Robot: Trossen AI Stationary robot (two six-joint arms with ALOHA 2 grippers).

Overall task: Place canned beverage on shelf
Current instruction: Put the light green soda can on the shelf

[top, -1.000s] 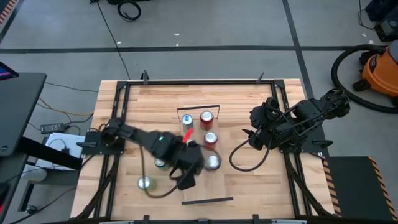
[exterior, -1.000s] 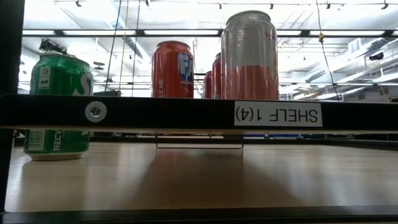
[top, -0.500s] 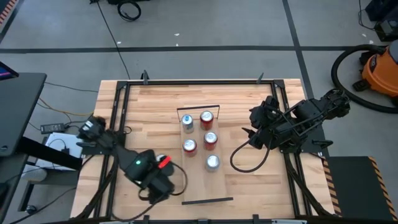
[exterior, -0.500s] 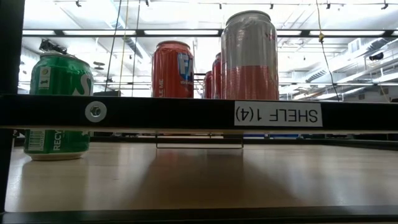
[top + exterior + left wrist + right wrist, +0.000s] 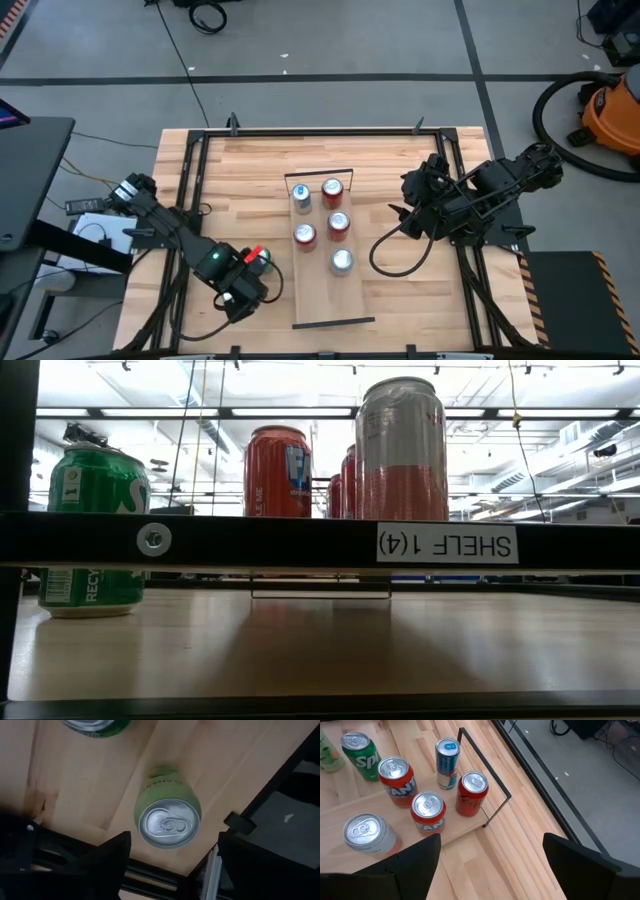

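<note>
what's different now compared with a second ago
The left gripper pulled away from the shelf to the table's front-left, now open above a light green can. The five shelf cans, the Sprite can and the right gripper stayed put.

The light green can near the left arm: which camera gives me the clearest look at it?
The left wrist view: the light green can stands upright on the table, its whole top visible between the left tool's open fingers. The right wrist view catches only its edge. In the high view the arm covers it; the low view doesn't show it.
</note>
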